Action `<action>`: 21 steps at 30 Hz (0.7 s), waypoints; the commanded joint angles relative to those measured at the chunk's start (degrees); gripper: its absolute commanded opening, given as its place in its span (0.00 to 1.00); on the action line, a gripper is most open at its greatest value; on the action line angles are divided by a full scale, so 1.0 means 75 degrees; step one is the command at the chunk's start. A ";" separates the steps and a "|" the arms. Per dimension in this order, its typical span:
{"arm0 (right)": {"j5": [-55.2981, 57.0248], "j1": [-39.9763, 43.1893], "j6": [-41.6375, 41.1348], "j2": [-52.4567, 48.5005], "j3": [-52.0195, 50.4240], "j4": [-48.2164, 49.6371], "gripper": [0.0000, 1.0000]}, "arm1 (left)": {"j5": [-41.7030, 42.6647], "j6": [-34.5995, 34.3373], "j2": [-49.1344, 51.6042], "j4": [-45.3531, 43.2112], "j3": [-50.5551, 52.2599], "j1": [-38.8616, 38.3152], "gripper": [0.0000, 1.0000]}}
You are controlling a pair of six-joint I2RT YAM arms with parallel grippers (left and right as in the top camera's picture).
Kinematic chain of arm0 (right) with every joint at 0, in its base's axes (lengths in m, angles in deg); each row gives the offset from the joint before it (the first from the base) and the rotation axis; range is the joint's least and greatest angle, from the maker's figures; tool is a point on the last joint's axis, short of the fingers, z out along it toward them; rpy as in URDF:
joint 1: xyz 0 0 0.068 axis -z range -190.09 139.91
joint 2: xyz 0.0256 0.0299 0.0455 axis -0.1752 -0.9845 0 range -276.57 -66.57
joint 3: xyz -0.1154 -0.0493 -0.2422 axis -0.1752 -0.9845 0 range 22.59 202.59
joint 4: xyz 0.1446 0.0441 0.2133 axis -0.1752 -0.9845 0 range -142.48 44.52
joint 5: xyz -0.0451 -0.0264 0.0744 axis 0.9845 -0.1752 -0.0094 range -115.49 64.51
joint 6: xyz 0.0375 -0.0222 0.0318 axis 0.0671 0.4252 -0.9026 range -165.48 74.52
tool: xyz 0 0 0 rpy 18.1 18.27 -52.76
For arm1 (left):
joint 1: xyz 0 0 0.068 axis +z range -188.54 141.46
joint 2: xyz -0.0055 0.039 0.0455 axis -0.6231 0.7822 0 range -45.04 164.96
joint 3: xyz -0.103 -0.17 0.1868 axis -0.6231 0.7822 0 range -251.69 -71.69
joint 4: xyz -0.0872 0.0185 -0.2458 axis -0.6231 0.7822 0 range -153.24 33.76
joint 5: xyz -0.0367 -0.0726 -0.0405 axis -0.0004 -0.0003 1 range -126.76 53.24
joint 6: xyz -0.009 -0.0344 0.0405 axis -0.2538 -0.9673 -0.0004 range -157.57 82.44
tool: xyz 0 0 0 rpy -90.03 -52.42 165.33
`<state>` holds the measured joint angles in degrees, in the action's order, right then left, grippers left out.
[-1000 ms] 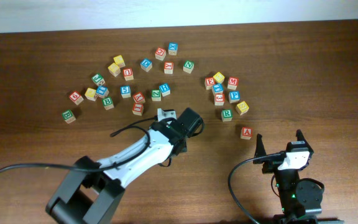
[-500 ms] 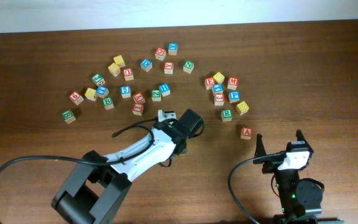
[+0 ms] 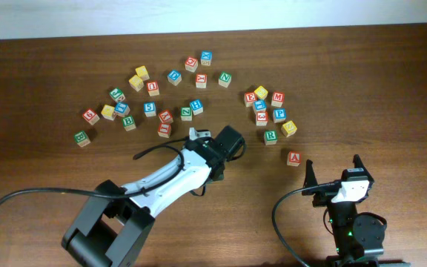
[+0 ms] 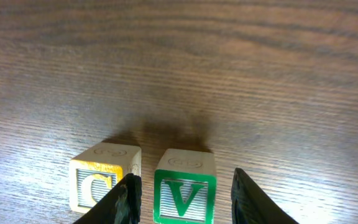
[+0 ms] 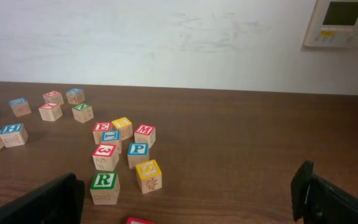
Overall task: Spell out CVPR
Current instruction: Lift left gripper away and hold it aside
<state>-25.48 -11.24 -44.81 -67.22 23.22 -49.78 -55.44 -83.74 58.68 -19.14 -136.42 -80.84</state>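
In the left wrist view a yellow-faced C cube [image 4: 101, 180] and a green V cube [image 4: 184, 193] stand side by side on the table. My left gripper [image 4: 185, 205] is open. Its fingers straddle the V cube with a small gap on each side, and the left finger stands between C and V. In the overhead view the left gripper [image 3: 227, 142] hides both cubes. The blue P cube [image 3: 279, 115] and the green R cube [image 3: 270, 136] sit in the right cluster. They also show in the right wrist view as the P cube [image 5: 138, 151] and the R cube [image 5: 104, 185]. My right gripper [image 3: 333, 169] is open and empty near the front.
A red A cube [image 3: 293, 158] lies just ahead of the right gripper, and a yellow Z cube [image 3: 289, 128] sits beside R. Several more letter cubes, including a green N cube [image 3: 224, 78], are spread across the far left and middle. The left arm's cable loops at the front left.
My left gripper has stayed in about the same place. The right arm and the loose cubes have not moved.
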 commanded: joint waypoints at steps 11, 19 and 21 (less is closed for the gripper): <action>0.0038 0.0055 0.0050 0.0052 -0.0041 -0.0052 0.98 | -0.0023 -0.0032 -0.3719 0.0219 -0.0423 0.1177 0.80; 0.0038 0.0055 0.0050 0.0052 -0.0041 -0.0052 0.98 | 0.0006 0.0134 -0.5059 0.2168 -0.0353 0.3620 0.99; 0.0038 0.0055 0.0050 0.0052 -0.0041 -0.0052 0.98 | 0.0006 0.0134 -0.4841 0.2585 -0.0227 0.3611 0.99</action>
<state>-25.48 -11.24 -44.79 -67.22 23.22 -49.78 -55.24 -83.41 20.67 -2.10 -139.02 -54.02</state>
